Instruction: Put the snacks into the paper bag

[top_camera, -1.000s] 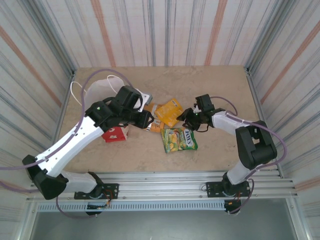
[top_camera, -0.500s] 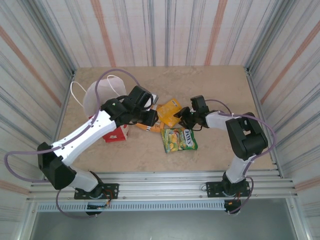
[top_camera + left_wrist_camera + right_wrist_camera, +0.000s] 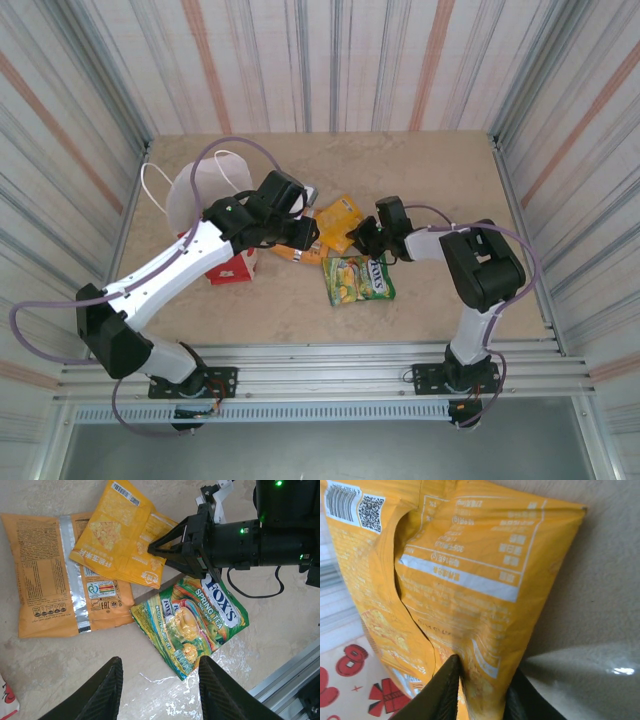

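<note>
Three snacks lie mid-table: a yellow packet (image 3: 340, 218), an orange packet (image 3: 45, 575) and a green Fox's packet (image 3: 360, 278). My right gripper (image 3: 363, 238) is shut on the yellow packet's (image 3: 470, 580) near edge, the foil pinched between both fingers (image 3: 445, 692). In the left wrist view the right gripper (image 3: 152, 550) bites the yellow packet (image 3: 122, 535). My left gripper (image 3: 160, 690) hangs open high above the packets, holding nothing. The white paper bag (image 3: 197, 185) with red base (image 3: 228, 268) stands at the left, partly hidden under my left arm.
The bag's white string handles (image 3: 150, 190) trail toward the left wall. Striped walls close in the table on three sides, and a metal rail (image 3: 330, 355) runs along the near edge. Bare tabletop (image 3: 400, 170) lies behind the packets.
My right gripper has closed on the yellow packet's edge. My left arm swung forward and a little right a second ago and has since held still.
</note>
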You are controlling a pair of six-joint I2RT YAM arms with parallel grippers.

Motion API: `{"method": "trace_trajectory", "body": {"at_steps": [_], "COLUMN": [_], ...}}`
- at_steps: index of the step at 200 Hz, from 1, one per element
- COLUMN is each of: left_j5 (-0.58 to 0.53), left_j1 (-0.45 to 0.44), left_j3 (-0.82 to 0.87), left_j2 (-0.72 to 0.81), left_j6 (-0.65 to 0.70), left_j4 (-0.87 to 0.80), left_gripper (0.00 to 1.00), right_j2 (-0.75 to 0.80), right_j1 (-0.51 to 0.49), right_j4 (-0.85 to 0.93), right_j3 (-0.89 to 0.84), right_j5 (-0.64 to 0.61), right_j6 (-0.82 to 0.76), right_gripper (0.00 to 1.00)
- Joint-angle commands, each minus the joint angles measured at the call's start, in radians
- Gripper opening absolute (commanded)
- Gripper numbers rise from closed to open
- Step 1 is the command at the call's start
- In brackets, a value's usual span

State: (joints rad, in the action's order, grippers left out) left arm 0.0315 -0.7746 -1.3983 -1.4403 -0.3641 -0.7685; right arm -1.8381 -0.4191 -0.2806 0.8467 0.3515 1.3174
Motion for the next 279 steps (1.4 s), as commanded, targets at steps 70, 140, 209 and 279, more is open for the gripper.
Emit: {"method": "trace_trajectory", "body": {"at_steps": [70, 140, 209, 279], "left_j5": [0.020, 0.163, 0.349, 0.403], "left_j1": [0.022, 0.107, 0.175, 0.174], "left_j3": [-0.068, -0.041, 0.009, -0.001], "left_j2": [0.028, 0.122, 0.144, 0.107], "left_j6": [-0.023, -0.080, -0.136, -0.136], "left_j4": [-0.021, 0.089, 0.277, 0.376], "left_gripper": [0.46, 0.49, 0.63, 0.63], "right_j2": [0.170, 0.389, 0.561, 0.618], "right_j1": [0.019, 0.135, 0.226, 0.188], "right_j4": [0.010, 0.001, 0.005, -0.011], "right_j3": [-0.025, -0.038, 0.003, 0.054], "right_j5": [0.007, 0.281, 0.620, 0.701], "right_j6": [-0.262, -0.514, -0.598, -0.592], "right_gripper": [0.00, 0.00, 0.00, 0.00]}}
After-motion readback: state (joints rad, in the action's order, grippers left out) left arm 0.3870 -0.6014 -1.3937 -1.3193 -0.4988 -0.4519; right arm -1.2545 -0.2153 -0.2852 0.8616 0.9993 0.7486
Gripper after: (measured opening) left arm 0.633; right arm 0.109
